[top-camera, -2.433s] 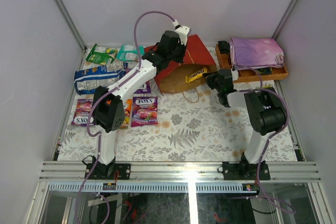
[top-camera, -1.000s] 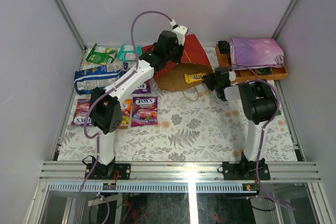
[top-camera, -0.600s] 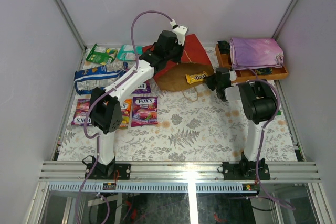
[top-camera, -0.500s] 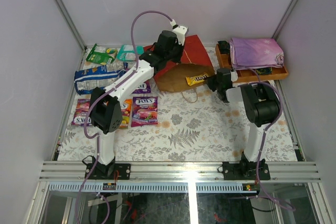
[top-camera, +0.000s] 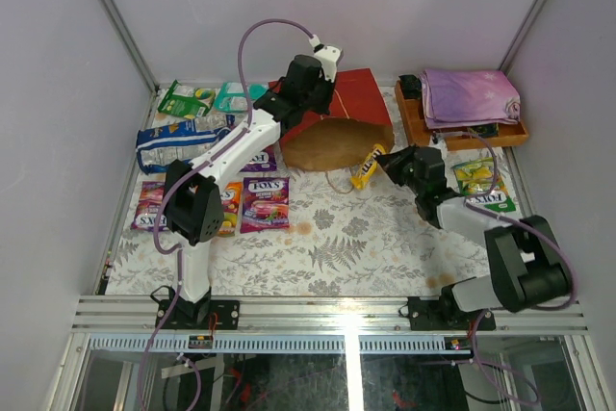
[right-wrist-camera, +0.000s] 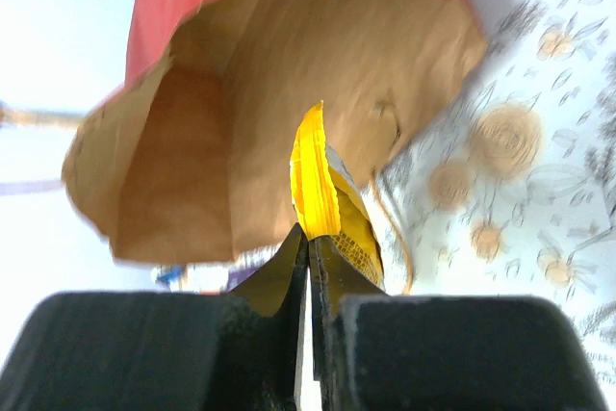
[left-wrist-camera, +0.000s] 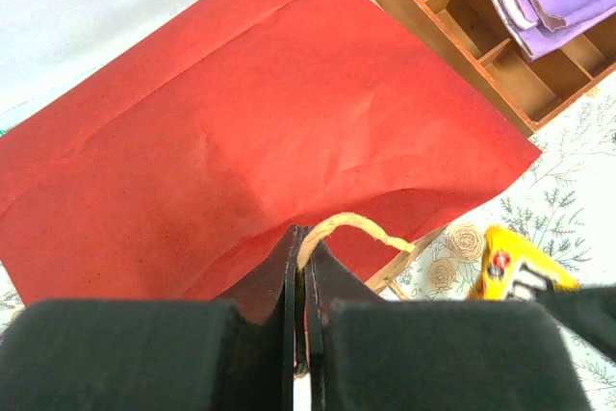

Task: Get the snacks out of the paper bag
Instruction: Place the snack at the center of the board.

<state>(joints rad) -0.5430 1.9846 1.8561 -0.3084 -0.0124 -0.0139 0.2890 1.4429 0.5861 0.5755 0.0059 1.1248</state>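
The red paper bag [top-camera: 358, 101] lies at the back centre, its brown mouth [top-camera: 325, 145] held open toward the front. My left gripper [left-wrist-camera: 306, 238] is shut on the bag's string handle [left-wrist-camera: 351, 225] and holds it up. My right gripper [right-wrist-camera: 310, 238] is shut on the yellow bar [right-wrist-camera: 329, 194], which hangs just outside the bag's mouth [right-wrist-camera: 279, 93]; in the top view the bar [top-camera: 366, 166] is at the mouth's right front. Several packets lie on the left: green [top-camera: 185, 100], teal [top-camera: 234, 95], blue-white [top-camera: 178, 140], purple Fox's [top-camera: 264, 202]. A yellow-green Fox's bag [top-camera: 481, 187] lies at right.
A brown wooden tray [top-camera: 416, 120] with a folded purple cloth [top-camera: 470, 95] stands at the back right, next to the bag; it also shows in the left wrist view [left-wrist-camera: 452, 40]. The flowered tablecloth [top-camera: 337, 247] covers the table. Metal frame rails border the table.
My right gripper has pulled the yellow bar out of the bag's mouth, toward the front and right, and the right arm has swung back. The left gripper has kept hold of the handle.
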